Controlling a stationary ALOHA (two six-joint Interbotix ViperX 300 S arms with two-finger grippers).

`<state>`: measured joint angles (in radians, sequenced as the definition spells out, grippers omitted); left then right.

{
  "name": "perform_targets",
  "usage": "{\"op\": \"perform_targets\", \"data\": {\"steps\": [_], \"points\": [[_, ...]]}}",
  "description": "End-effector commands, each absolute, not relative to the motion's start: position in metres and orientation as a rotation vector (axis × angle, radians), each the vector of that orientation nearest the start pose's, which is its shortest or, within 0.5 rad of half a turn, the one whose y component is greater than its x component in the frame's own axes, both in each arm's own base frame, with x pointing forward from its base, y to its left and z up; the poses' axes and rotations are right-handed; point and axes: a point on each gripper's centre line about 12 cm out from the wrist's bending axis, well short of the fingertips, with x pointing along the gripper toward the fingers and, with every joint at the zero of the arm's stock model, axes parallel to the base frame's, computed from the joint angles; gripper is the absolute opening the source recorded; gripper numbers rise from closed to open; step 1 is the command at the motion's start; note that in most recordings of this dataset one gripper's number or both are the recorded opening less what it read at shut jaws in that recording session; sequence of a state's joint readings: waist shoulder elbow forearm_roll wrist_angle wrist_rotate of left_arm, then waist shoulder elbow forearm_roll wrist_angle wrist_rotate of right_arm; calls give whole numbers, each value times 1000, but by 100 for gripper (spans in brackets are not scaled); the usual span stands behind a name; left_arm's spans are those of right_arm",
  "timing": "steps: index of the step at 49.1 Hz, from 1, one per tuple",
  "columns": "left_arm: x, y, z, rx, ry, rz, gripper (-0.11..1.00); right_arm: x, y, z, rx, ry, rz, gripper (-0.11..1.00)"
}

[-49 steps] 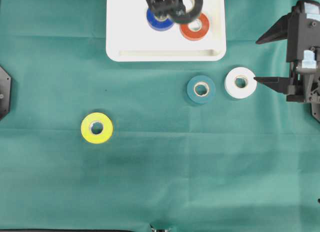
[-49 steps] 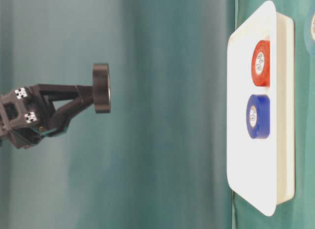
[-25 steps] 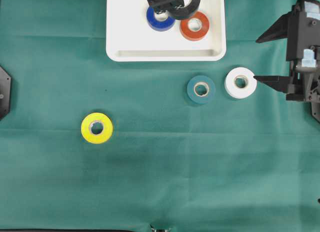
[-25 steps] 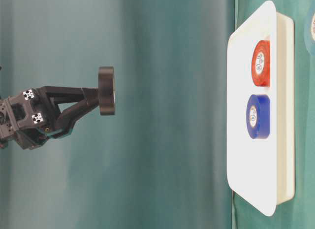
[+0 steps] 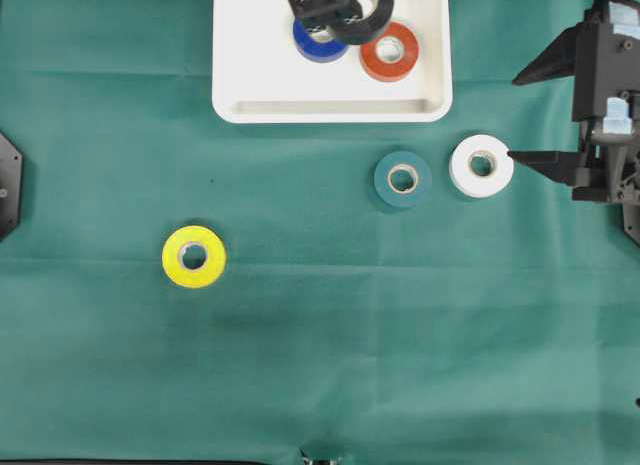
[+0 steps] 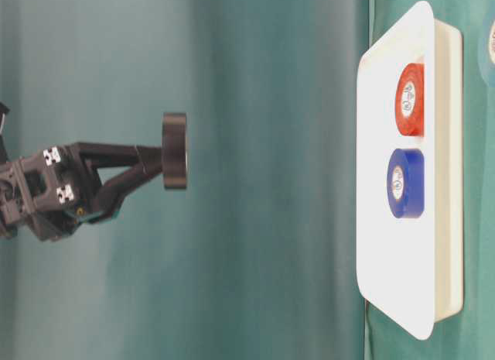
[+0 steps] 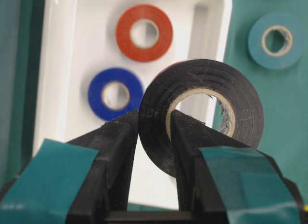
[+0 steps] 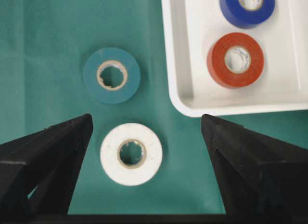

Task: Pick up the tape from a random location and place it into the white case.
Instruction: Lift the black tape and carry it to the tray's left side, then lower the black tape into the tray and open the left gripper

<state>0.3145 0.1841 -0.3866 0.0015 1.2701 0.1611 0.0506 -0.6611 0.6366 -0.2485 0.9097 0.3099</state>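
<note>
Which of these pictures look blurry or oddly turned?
Left wrist view: the end effector's fingers up close are soft, the black tape fairly sharp. Table-level view: turned sideways, so the white case stands on edge. Overhead view: evenly lit, crisp, only faint shadows beside the yellow tape.

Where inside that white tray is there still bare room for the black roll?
The white case is bare along its left side, beside the blue tape, and in the strip along its front rim. Its right half is crowded: blue tape and red tape lie close together, with the black tape held above them.
</note>
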Motion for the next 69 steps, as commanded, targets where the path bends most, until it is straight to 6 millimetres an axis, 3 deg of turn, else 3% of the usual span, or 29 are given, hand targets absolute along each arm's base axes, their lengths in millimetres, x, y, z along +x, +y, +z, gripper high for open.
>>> {"op": "perform_targets", "data": {"steps": [1, 25, 47, 62, 69], "points": [[423, 145, 394, -18, 1020, 222, 18, 239, -11, 324, 37, 835, -203, 90], [377, 145, 368, -46, 1022, 257, 18, 239, -14, 324, 35, 836, -213, 90], [378, 146, 360, -43, 1010, 259, 18, 239, -15, 325, 37, 832, -215, 90], [376, 148, 316, -53, 1040, 260, 18, 239, -15, 324, 37, 832, -215, 90], [374, 150, 286, -60, 1052, 265, 18, 239, -15, 324, 37, 834, -215, 90]]}}
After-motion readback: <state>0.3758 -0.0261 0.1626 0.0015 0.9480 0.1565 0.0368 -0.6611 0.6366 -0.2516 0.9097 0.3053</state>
